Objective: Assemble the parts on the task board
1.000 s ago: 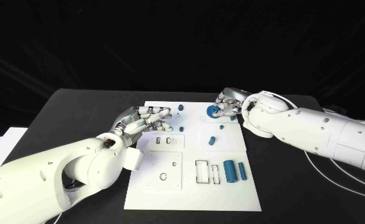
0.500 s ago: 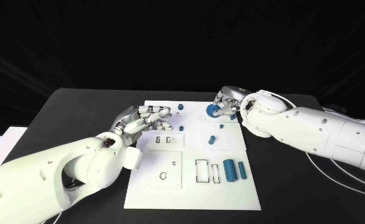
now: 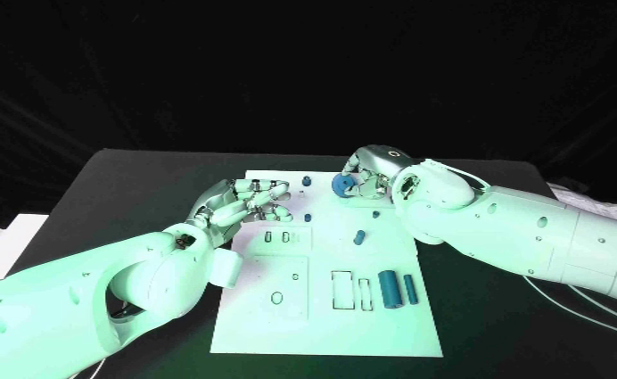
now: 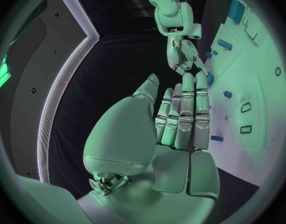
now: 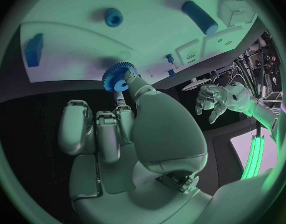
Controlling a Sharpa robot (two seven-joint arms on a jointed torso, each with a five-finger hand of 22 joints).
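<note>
The white task board (image 3: 276, 325) lies in the middle of the black table. My right hand (image 3: 370, 176) hovers over its far edge and pinches a blue gear (image 3: 342, 185) between thumb and a finger. The right wrist view shows that gear (image 5: 118, 77) at the fingertips, just off the board (image 5: 149, 32). At the board's left edge my left hand (image 3: 250, 201) holds nothing; in the left wrist view its fingers (image 4: 183, 109) lie straight, side by side. Small blue pegs (image 3: 308, 217) and a blue piece (image 3: 360, 237) sit mid-board.
Two blue cylinders (image 3: 389, 291) lie side by side near the board's right edge, next to rectangular slots (image 3: 341, 290). Another small blue peg (image 3: 306, 181) stands at the far edge, close to the gear. Black table (image 3: 142, 192) surrounds the board.
My right hand has carried the blue gear a little to the left along the board's far edge. The left hand has stayed where it was.
</note>
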